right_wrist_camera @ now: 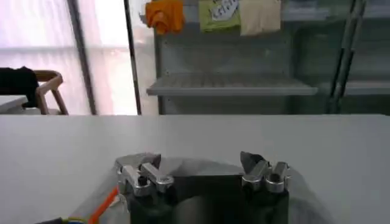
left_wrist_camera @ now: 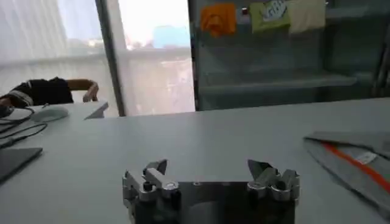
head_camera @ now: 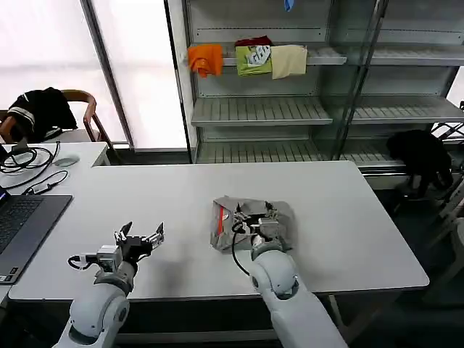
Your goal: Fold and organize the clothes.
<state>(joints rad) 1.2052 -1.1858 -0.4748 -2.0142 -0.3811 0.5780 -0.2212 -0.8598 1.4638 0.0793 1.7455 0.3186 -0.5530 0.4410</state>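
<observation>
One of the clothes, a light grey shirt (head_camera: 279, 221), lies folded into a small bundle on the white table (head_camera: 348, 217), a little right of centre. Its orange-red neck lining (head_camera: 221, 215) shows at the left edge. My right gripper (head_camera: 255, 212) hovers open right over the bundle, and in the right wrist view the right gripper (right_wrist_camera: 200, 163) has the grey shirt (right_wrist_camera: 183, 168) under its spread fingers. My left gripper (head_camera: 141, 235) stands open above bare table to the left, holding nothing. In the left wrist view the left gripper (left_wrist_camera: 208, 167) has the shirt (left_wrist_camera: 353, 155) well off to one side.
A laptop (head_camera: 22, 225), cables (head_camera: 29, 156) and a mouse (head_camera: 65, 161) sit at the table's left. A chair with a black garment (head_camera: 43, 109) stands behind it. A shelf unit (head_camera: 261, 109) with hanging coloured cloths (head_camera: 250, 59) is beyond the table. Another black garment (head_camera: 420, 156) lies at the right.
</observation>
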